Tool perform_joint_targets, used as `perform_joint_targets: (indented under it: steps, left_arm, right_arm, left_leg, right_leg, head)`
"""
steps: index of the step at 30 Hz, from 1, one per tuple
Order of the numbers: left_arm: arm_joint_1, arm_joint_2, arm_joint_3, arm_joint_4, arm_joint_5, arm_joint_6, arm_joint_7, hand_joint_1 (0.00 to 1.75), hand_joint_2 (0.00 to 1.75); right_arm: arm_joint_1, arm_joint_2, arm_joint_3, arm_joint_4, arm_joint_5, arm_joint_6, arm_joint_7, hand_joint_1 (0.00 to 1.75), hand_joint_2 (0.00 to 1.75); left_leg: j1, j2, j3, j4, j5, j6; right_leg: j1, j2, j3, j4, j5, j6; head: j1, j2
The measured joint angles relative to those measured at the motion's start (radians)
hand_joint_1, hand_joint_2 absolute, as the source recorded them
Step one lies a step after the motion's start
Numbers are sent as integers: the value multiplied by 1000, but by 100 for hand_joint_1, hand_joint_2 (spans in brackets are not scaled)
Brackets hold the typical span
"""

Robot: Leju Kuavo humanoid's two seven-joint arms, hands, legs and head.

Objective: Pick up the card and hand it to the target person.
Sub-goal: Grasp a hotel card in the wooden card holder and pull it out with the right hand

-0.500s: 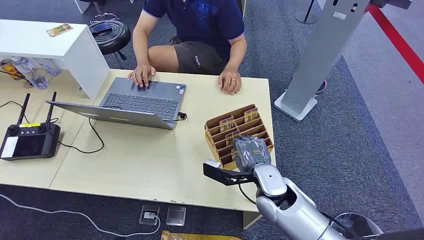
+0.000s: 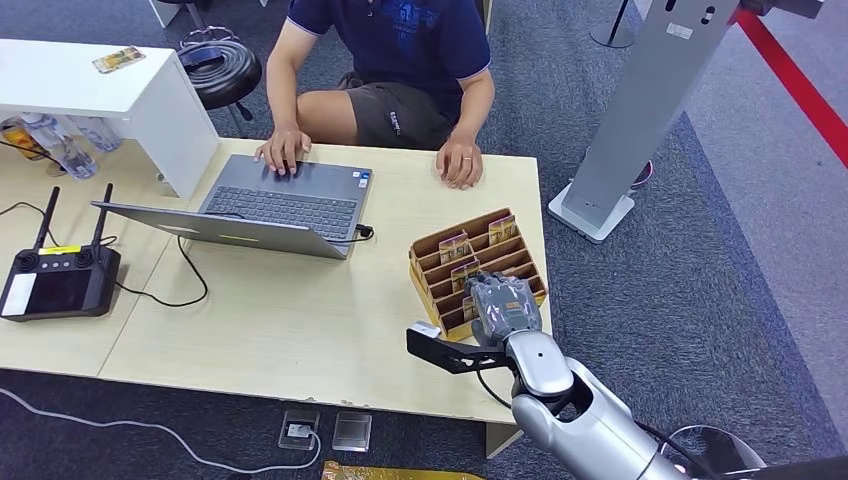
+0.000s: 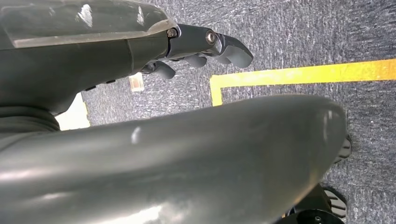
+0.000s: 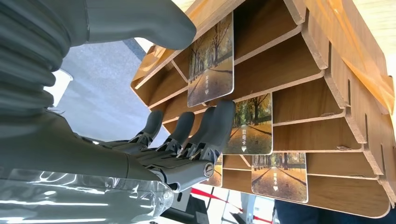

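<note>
R hand at card rack, reaching for a card – nothing held yet.
R hand [image 4: 187, 140] fingers apart, tips touching the rack [image 2: 432, 262] at near-right of tabletop [image 2: 300, 320]; next: pinch one card [image 4: 211, 60], lift out. 4 cards seen in rack, 1 laptop [image 2: 280, 205], 1 person [image 2: 400, 60]. L hand [image 3: 205, 46] holds nothing, fingers loosely curled.

An office or reception-type space — grey carpet [image 2: 640, 250], a desk [image 2: 300, 320] with a laptop [image 2: 285, 205], and a person [image 2: 400, 60] seated behind it.

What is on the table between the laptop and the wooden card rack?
In the head view, bare tabletop separates the laptop from the card rack, except a small plug at the laptop's side.
</note>
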Motion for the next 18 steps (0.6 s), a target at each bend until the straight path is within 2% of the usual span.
perform_joint_targets:
  steps: [15, 18]
  left_arm:
    - [0, 0, -1, 0, -6, -5, -3, 0, 0]
    - [0, 0, -1, 0, -6, -5, -3, 0, 0]
  right_arm:
    - [16, 0, -2, -1, 10, 1, 10, 84, 175]
    - [17, 0, -2, -1, 10, 1, 10, 112, 175]
  left_leg:
    - [0, 0, 0, 0, 0, 0]
    - [0, 0, 0, 0, 0, 0]
  right_leg:
    - [0, 0, 0, 0, 0, 0]
    - [0, 0, 0, 0, 0, 0]
  head:
    - [0, 0]
    - [0, 0]
